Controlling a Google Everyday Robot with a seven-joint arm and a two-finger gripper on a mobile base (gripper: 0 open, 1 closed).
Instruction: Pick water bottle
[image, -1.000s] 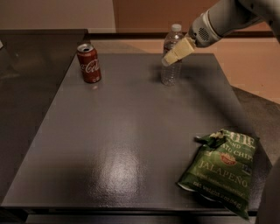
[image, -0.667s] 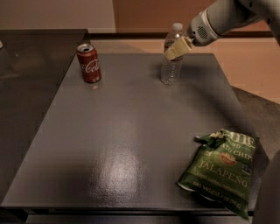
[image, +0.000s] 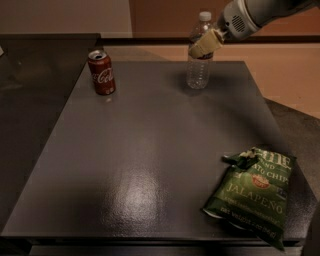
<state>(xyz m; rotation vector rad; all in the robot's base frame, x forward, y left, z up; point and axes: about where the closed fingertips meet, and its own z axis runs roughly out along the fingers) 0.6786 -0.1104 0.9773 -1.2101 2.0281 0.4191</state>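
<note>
So the small clear ribbed plastic water bottle (image: 197, 75) with the white cap is held upright just above the dark grey table (image: 150, 145), near its far edge, right of centre. The cream-coloured gripper (image: 204, 45) comes in from the upper right and sits across the bottle's dark label band. It's clamped on, not just in front of it. A red Coca-Cola can (image: 102, 72) stands well off to the left, and a green jalapeño chips bag (image: 252, 192) lies at the near right corner.
</note>
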